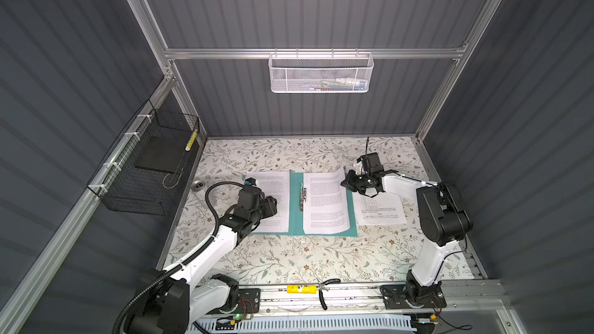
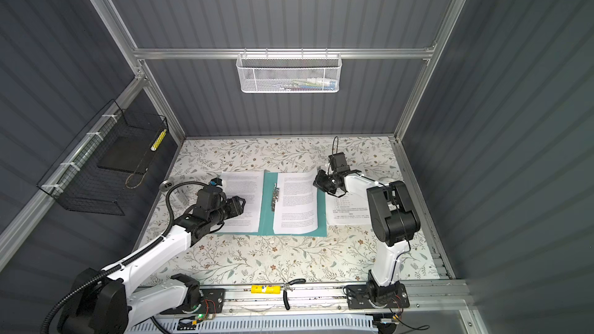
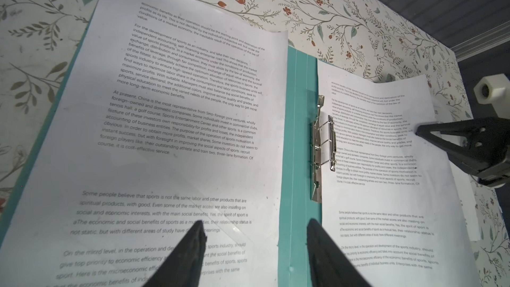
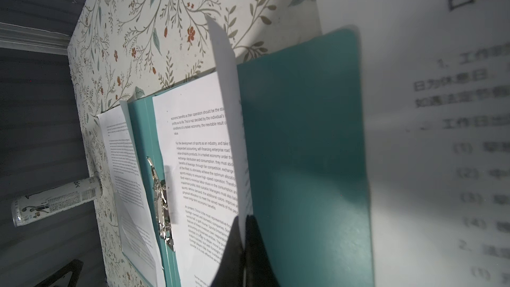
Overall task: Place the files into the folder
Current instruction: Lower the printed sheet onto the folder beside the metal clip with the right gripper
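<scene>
At edge of folder (image 1: 295, 220), right fingers (image 4: 258, 249) clamp sheet (image 1: 324, 200); left fingers (image 3: 187, 255) apart, empty, half-hiding other sheet (image 1: 270, 181).

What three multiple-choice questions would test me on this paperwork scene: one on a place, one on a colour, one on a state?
1. Where is the titled sheet?
A) on the table, right of the folder
B) clipped inside the folder
C) on the floor

2. What colour is the folder?
A) red
B) teal-green
C) black

3. How do the right jaws stand?
A) wide open
B) shut on nothing
C) shut on the edge of the folder's right-hand sheet

Answers:
1 A: both top views show it lying beside the folder's right flap.
2 B: teal shows around the pages.
3 C: the right wrist view shows that page's edge pinched and raised.
</scene>
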Available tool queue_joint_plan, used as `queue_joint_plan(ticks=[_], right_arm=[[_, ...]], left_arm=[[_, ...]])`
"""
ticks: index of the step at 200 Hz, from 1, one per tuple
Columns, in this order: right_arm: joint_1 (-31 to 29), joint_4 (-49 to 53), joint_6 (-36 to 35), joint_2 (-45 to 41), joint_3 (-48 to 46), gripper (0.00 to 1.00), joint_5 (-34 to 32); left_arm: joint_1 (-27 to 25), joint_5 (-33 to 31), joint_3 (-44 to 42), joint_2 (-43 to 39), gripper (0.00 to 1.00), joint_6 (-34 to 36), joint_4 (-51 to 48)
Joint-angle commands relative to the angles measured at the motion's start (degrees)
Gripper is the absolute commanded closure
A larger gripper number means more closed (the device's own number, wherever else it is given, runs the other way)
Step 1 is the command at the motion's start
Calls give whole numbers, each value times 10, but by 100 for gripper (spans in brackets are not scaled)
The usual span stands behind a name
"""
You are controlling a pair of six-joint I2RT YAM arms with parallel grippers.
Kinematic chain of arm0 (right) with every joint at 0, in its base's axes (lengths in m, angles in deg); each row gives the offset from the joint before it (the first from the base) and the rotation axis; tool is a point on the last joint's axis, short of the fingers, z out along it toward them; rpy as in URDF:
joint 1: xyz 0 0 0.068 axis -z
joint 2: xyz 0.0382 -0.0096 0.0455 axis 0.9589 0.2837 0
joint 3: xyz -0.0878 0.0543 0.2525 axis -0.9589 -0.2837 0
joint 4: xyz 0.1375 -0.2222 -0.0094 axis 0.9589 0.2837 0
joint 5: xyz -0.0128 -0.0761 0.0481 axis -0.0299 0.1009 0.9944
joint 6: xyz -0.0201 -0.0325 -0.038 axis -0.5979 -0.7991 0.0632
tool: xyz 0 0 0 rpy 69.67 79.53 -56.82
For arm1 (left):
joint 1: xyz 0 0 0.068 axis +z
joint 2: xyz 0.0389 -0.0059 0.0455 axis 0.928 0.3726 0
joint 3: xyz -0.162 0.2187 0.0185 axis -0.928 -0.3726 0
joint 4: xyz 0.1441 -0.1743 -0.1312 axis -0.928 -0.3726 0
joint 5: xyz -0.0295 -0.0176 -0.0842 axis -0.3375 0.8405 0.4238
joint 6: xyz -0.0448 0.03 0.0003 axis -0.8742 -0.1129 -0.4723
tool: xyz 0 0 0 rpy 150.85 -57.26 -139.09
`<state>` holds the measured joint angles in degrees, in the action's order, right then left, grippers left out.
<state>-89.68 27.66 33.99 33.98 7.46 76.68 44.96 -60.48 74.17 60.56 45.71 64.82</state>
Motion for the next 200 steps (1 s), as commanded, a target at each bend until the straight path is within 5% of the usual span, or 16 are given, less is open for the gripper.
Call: queue_joint_plan(ticks=[1, 34, 66, 105, 200], right_arm=[[2, -2, 0, 7, 11, 100, 12], [2, -15, 7, -5, -1, 100, 13], [2, -11, 3, -15, -3, 73, -6], [2, 4, -5, -19, 1, 57, -11], [0, 43, -20, -39, -4, 46, -34]], left_arm=[[4, 4, -6, 6, 40, 5, 1], [4, 2, -6, 7, 40, 4, 1], [4, 2, -5, 9, 40, 4, 3], [4, -1, -5, 5, 39, 4, 1], [4, 4, -8, 10, 39, -1, 12]])
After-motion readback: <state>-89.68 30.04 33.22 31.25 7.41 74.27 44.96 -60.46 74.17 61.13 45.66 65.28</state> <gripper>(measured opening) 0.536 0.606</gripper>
